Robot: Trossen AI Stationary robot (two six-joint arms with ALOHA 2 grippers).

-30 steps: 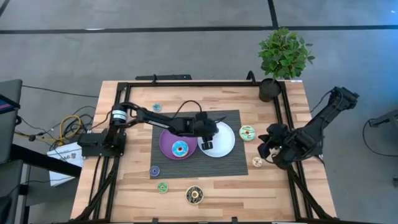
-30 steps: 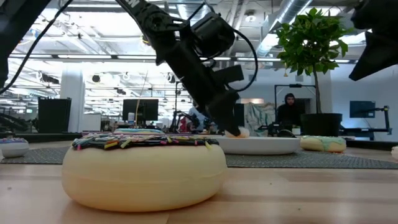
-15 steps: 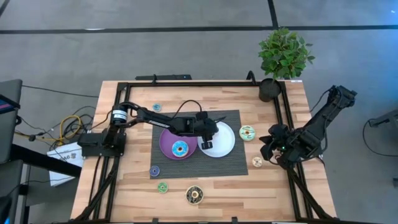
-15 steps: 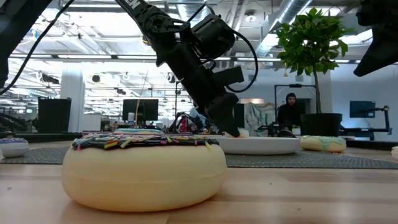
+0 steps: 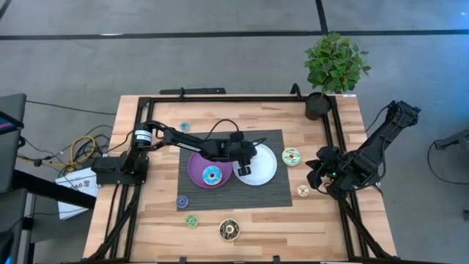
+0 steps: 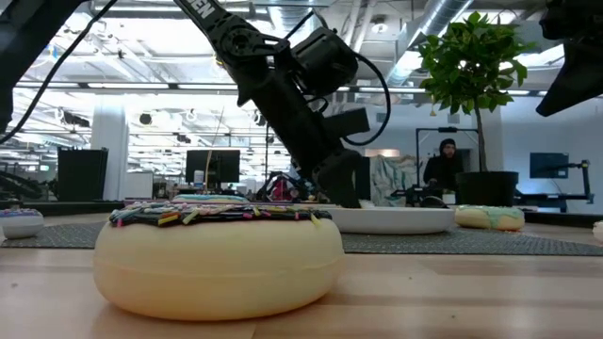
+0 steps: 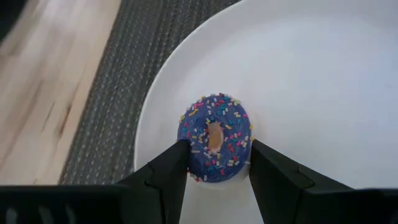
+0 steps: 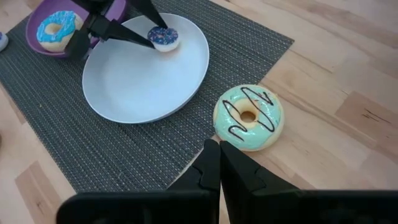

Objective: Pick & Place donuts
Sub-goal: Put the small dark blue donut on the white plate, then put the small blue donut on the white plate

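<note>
My left gripper point(image 7: 214, 163) pinches the blue sprinkled donut point(image 7: 214, 145) across its outer edge, flat on the white plate point(image 7: 323, 81) near the rim; it looks light and slightly soft, so a side grip suits; hole faces up, no long axis; right gripper point(image 8: 219, 163), pressed together, waits beside the mint donut point(image 8: 249, 117).

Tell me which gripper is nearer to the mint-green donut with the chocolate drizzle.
Right. The right gripper hovers shut just beside the mint-green donut, off the mat's edge. The left gripper is across the white plate, its fingers around the blue sprinkled donut.
</note>
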